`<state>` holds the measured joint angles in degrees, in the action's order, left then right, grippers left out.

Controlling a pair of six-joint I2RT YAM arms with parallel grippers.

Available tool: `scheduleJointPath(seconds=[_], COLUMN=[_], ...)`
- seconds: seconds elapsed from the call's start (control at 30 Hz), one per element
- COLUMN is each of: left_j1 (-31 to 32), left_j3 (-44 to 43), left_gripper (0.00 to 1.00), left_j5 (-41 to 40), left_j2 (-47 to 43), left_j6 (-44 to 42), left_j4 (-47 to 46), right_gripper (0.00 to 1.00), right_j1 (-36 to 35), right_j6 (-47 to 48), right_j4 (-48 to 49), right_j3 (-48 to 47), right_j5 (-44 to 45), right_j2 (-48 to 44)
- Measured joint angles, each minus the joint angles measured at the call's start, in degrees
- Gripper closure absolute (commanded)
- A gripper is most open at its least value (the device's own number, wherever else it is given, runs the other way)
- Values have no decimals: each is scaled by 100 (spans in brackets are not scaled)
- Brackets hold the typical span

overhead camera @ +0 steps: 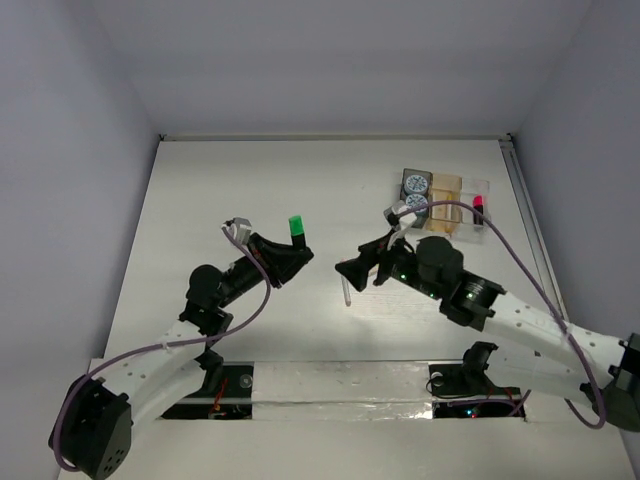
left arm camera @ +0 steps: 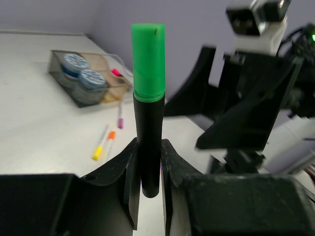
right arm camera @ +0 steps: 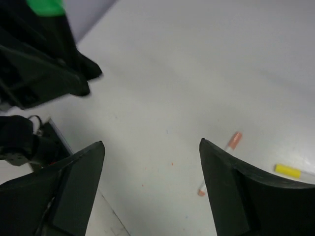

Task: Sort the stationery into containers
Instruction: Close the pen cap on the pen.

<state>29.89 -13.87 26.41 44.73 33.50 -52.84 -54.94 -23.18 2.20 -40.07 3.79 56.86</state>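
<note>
Left claw (left arm camera: 147, 147) is shut tight on 1 green-capped highlighter (left arm camera: 147, 98), held off the worktop (overhead camera: 250, 180) left of centre. The black butt is pinched between the fingers and the cap end sticks out past the tips. In the top view the long axis runs toward the far edge; can't tell if it's plumb or leaning. Right claw (right arm camera: 151, 143) is over mid-worktop, tips facing the left claw, jaws spread wide, nothing in them. There are at least 4 loose pens on the worktop by the right claw. The yellow pen (left arm camera: 100, 146) and orange pen (left arm camera: 110, 139) lie side by side, near parallel. The purple pen (left arm camera: 119, 118) is just beyond them, toward the trays. These three long axes run roughly toward the trays. The row of joined trays (overhead camera: 447, 184) sits near the far right corner; compartment count is unclear. There are 2 blue-white rolls (overhead camera: 415, 184) in the dark grey left-end tray, flat faces up. 1 pink-capped highlighter (overhead camera: 478, 207) is in the right-end tray, cap toward the far edge, axis near-to-far.
</note>
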Motion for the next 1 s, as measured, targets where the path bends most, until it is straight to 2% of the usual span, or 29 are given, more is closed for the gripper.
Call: scheduleJointPath(seconds=[0.07,0.17,0.27,0.5,0.67,0.73,0.9,1.0], left_j1=[0,2,2,2,2,2,2,24], left_j3=[116,269,393,490,492,492,494,498], left_gripper=[100,100,100,100,100,100,100,100], left_j5=[396,909,1314,1738,1858,1880,1910,1921], left_j2=[129,400,656,807,809,809,809,809], left_j6=[229,647,1071,1572,1707,1753,1812,1814], left_j4=[-402,-1080,-1526,-1845,-1910,-1930,-1943,-1943], right_gripper=[4,1,1,1,16,18,37,40], right_j1=[232,275,273,286,363,402,503,511], right_j6=[345,752,1043,1176,986,835,520,365], right_j4=[240,575,767,1307,1679,1880,2194,2321], right_j3=[13,-96,-479,-1143,-1370,-1388,-1388,-1388], right_j5=[-540,-1244,-1812,-2586,-2835,-2900,-3080,-3167], right_j2=[-398,-529,-136,787,1281,1453,1749,1816])
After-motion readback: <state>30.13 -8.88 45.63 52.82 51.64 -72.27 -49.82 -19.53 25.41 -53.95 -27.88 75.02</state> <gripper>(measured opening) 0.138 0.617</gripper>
